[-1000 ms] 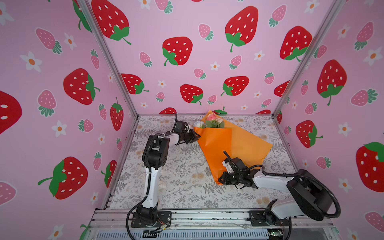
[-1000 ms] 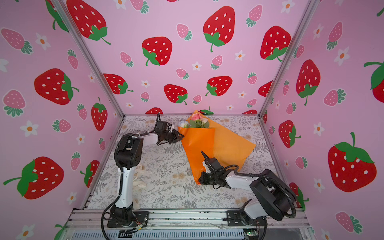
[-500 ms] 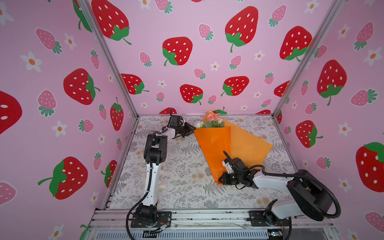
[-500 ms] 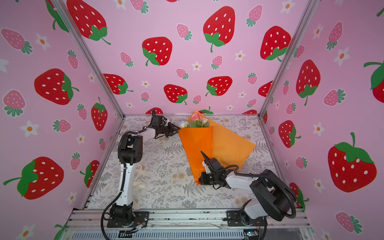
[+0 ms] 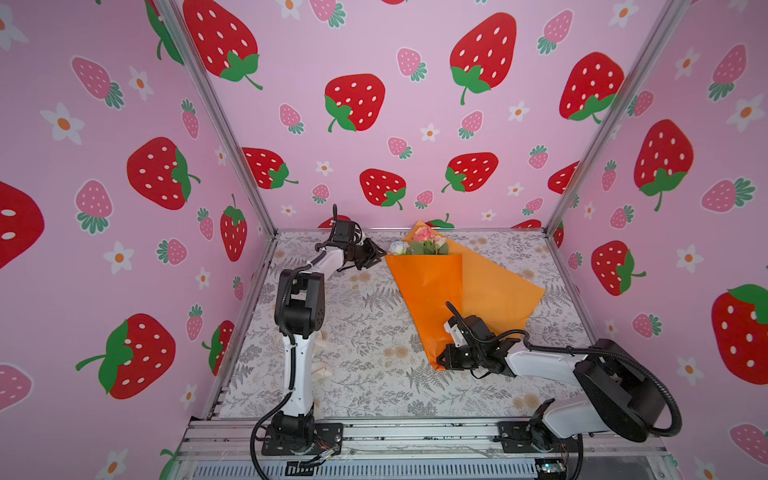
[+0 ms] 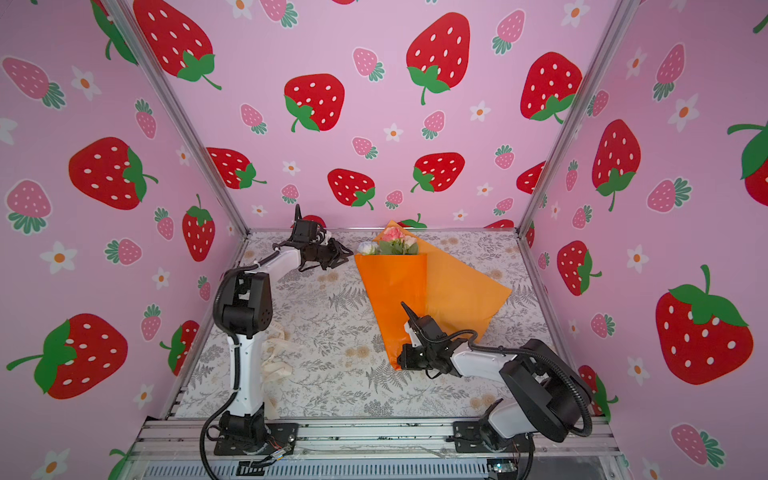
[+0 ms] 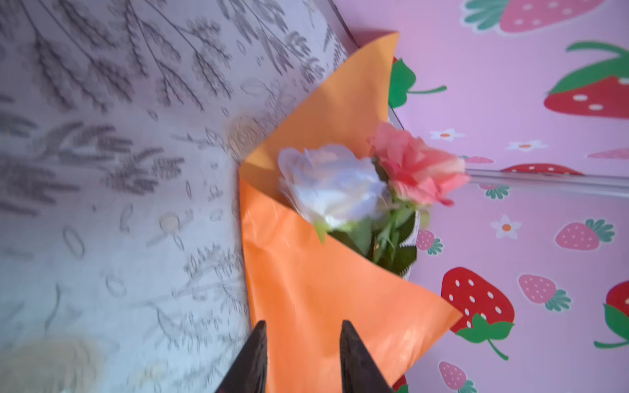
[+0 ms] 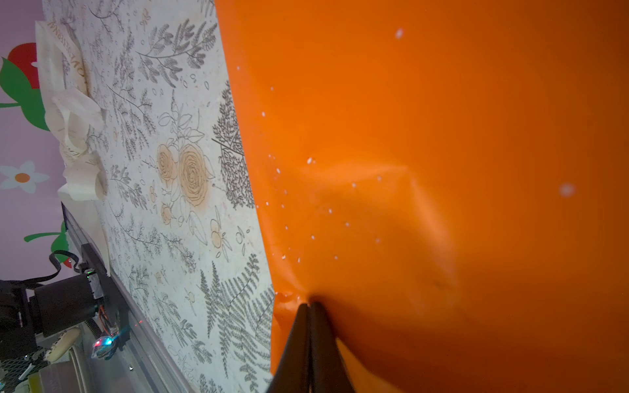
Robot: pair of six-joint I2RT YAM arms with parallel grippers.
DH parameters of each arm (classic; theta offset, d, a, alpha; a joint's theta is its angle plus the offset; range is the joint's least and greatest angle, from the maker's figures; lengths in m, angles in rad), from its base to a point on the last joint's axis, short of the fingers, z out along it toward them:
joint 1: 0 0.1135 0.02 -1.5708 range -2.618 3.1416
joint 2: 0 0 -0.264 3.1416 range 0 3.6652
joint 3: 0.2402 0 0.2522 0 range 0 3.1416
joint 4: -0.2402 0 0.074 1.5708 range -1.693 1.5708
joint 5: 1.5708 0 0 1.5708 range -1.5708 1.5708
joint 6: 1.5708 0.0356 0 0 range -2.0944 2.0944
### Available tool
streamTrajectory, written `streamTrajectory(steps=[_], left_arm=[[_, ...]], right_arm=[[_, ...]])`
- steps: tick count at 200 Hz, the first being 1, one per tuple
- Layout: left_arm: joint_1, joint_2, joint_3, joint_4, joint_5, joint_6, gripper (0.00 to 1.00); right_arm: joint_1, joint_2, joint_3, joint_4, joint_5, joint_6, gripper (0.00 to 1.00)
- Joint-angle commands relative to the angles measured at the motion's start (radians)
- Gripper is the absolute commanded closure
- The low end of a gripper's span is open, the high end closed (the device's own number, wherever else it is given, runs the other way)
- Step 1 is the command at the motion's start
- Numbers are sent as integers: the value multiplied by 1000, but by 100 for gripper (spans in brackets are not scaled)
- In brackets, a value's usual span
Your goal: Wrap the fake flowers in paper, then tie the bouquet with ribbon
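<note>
Bouquet (image 5: 424,243) lies on the table (image 5: 365,332), heads toward the back wall, stems hidden inside the orange paper (image 5: 428,291). Right claw (image 8: 309,306) is pinched closed on the paper's narrow lower end. Left claw (image 7: 301,326) hangs beside the upper corner, jaws partly apart and empty. Likely step is closing the wrap: the left should take only the paper edge, clear of the white rose (image 7: 330,183), while the right pins. Ribbon (image 6: 277,359) is unused.

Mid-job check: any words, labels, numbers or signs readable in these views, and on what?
On the ribbon: printed lettering runs along it, too blurred and small to read.
On the paper: no text.
On the walls: strawberry and flower pictures only, no words.
Nothing else legible in any view.
</note>
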Motion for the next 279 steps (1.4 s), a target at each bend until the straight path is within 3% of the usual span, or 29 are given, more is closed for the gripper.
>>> streamTrajectory(steps=[1, 42, 92, 133, 172, 222, 279], left_arm=[[-85, -170, -157, 8, -15, 41, 68], [-298, -340, -453, 58, -55, 12, 78], [-473, -327, -597, 131, -90, -48, 86], [-488, -319, -701, 208, -111, -97, 88], [-494, -317, -706, 213, -111, -91, 88], [-499, -303, -694, 217, -105, -90, 88], [-499, -283, -690, 215, -102, -90, 88]], right_arm=[[-4, -17, 0, -100, 41, -1, 92], [-4, -43, 4, -95, 31, 5, 91], [-4, -118, 16, -84, -3, 14, 89], [6, -167, 12, -54, -67, 19, 88], [35, -103, 37, -55, -98, -2, 88], [62, 1, 81, -130, -31, -42, 88], [63, -13, -17, -112, -25, -7, 88]])
